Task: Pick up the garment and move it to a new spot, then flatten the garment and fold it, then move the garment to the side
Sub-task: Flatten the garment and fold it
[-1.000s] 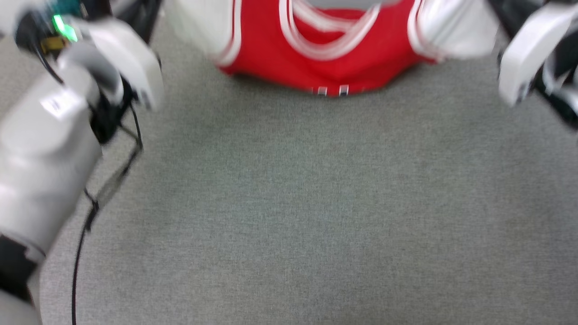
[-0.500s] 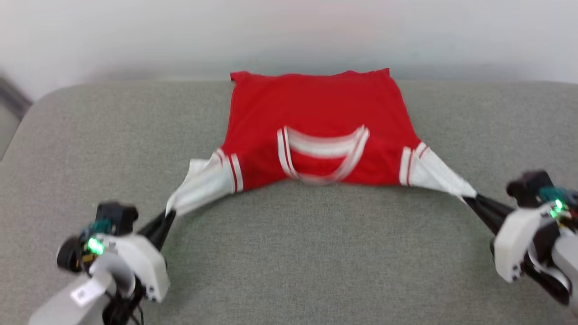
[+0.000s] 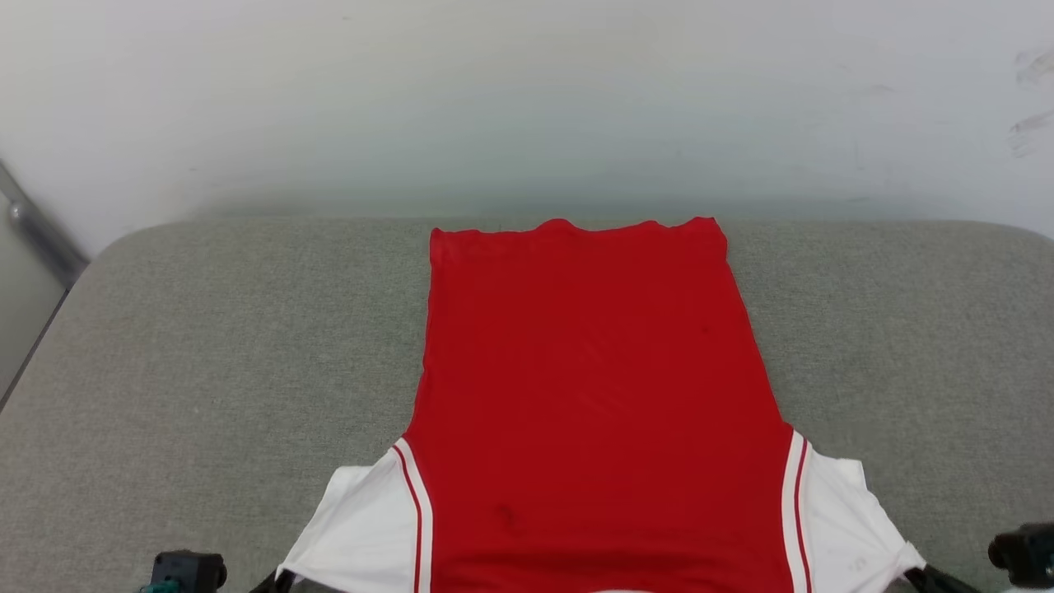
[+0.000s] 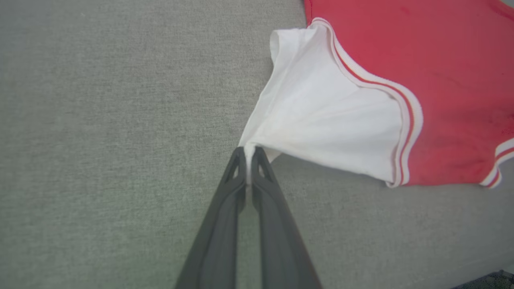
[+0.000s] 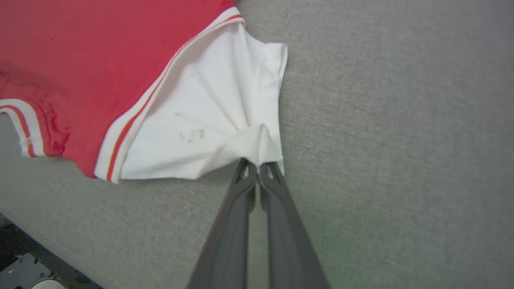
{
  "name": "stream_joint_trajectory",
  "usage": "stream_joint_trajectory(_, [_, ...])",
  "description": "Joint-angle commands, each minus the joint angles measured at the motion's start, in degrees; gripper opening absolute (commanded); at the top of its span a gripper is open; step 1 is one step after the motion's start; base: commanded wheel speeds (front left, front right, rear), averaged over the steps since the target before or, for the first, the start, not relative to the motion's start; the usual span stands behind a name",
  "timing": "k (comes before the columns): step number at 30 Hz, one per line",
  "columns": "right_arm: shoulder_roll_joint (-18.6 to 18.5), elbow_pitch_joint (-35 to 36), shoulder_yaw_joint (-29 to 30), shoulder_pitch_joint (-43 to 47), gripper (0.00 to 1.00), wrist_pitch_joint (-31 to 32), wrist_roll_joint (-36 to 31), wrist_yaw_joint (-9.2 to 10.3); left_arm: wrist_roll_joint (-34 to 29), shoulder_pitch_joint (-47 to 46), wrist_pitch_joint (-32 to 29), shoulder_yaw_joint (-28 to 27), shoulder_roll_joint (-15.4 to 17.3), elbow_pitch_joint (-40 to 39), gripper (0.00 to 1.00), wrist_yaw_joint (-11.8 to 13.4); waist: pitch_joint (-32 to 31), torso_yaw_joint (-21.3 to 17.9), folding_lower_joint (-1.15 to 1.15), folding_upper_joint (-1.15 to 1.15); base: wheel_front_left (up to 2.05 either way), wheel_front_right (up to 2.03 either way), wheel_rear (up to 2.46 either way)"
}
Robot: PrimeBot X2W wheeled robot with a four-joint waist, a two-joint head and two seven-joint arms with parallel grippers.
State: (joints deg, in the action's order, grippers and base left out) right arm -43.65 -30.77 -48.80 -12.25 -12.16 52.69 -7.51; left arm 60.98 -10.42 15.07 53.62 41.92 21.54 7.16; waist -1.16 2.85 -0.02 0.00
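— Where is the garment point(image 3: 593, 395) found?
— It is spread flat on the middle of the grey cushion point(image 3: 206, 346), hem laid toward the cushion's far edge, plain red side turned upward
— And how are the grippers seen?
— The left gripper point(image 4: 249, 154) is clamped on the tip of the left white sleeve point(image 4: 321, 116), the right gripper point(image 5: 258, 166) on the right white sleeve point(image 5: 209, 116); both sleeves are drawn outward near the cushion's near edge

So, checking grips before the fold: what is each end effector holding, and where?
The jersey: left end effector pinches the tip of one white sleeve, right end effector the other sleeve.
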Motion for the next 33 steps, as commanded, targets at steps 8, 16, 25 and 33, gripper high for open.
stream_joint_trajectory(8, [-0.4, 5.3, 7.7, 13.5, 0.0, 4.3, -0.6, 0.06, 0.5, 6.6, 0.1, -3.2, 2.0, -4.0, 0.0, 2.4, -0.5, 0.2, 0.02, 0.0, 0.0, 0.0, 0.0])
stream_joint_trajectory(16, [0.3, 11.9, 17.9, 16.5, 1.0, 10.4, -6.6, 0.04, -1.5, 7.6, 0.1, -5.2, 1.2, -6.9, 0.0, 4.0, 0.7, 0.1, 0.02, 0.0, 0.0, 0.0, 0.0])
stream_joint_trajectory(25, [-2.7, 26.4, 38.1, 7.3, 1.0, 18.2, -13.8, 0.04, -7.7, 4.0, 0.1, -8.0, -0.4, -11.8, 0.0, 5.4, 5.7, 3.8, 0.02, 0.0, 0.0, 0.0, 0.0])
stream_joint_trajectory(33, [-3.7, 30.1, 41.3, -15.3, 1.0, 35.5, -15.2, 0.03, -12.9, -1.1, 0.1, -8.7, -2.0, -16.7, 0.0, 6.5, 14.6, 8.8, 0.02, 0.0, 0.0, 0.0, 0.0])
